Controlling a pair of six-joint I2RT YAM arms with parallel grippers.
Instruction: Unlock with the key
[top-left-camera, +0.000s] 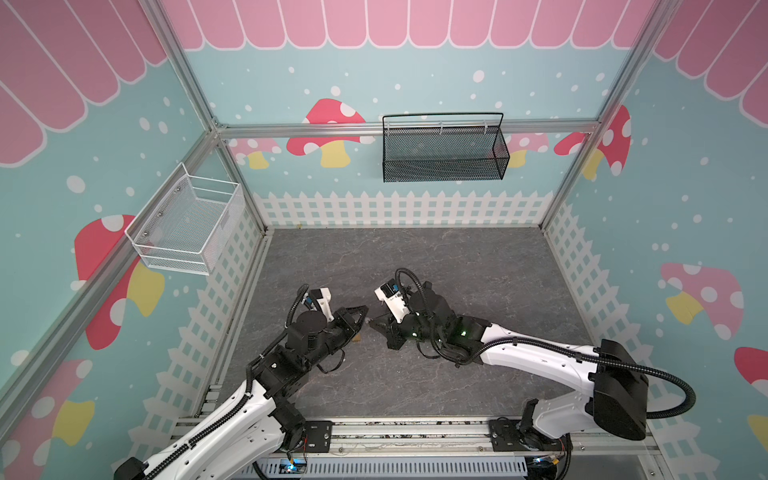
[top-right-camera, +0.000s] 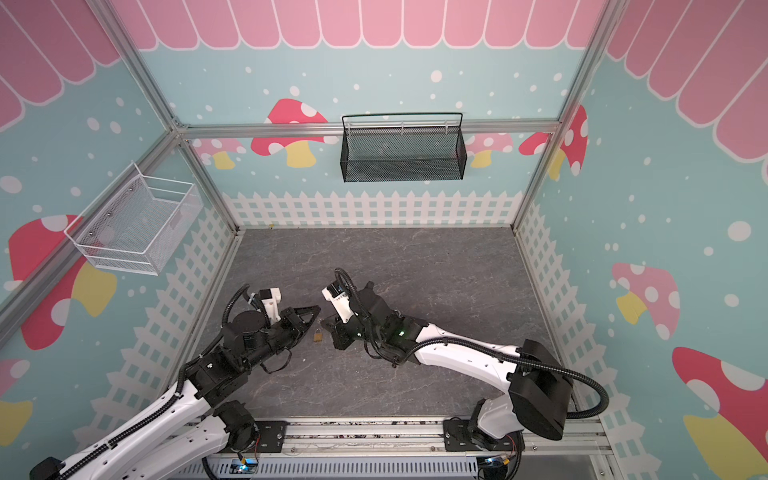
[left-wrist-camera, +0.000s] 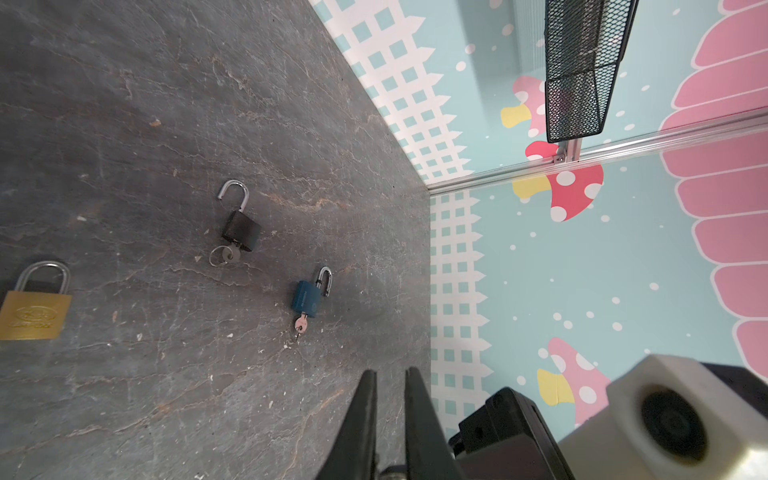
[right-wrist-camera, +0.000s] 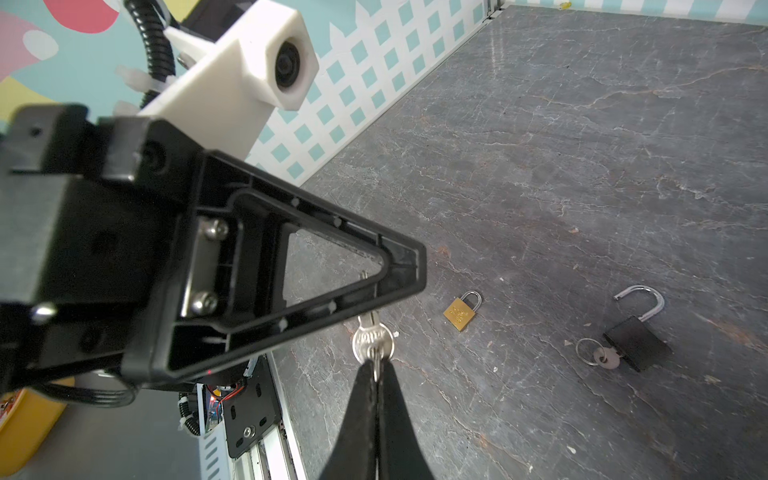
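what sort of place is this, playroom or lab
Probably a robot test cell, not a playroom: silver aluminium frame, cartoon mushroom-print wall panels, two white-and-black robot arms bolted to a front rail.

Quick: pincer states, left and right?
Left pincer: nearly closed; whether it grips the key cannot be told.
Right pincer: closed on the key.

Nothing here reads clearly. The brass padlock (left-wrist-camera: 33, 316) bears an embossed emblem and a line of lettering - too blurred to make out. The same goes for the blue padlock (left-wrist-camera: 306, 299) and the stamped key (right-wrist-camera: 372, 340).
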